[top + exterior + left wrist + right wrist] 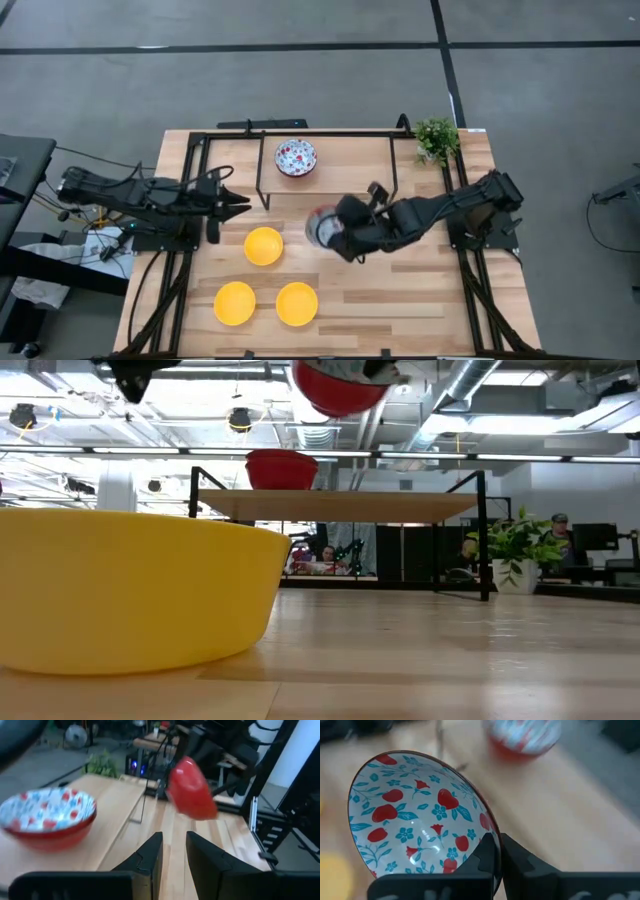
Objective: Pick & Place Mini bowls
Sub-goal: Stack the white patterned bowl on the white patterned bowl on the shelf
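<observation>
The desk (400,300) has lots of bare wood on its right half, all the way to the front edge. 3 yellow bowls (264,246) fill the front left part. A black frame (262,170) stands along the back edge, with a patterned bowl (296,157) inside it. A plant (436,138) blocks the back right corner.
</observation>
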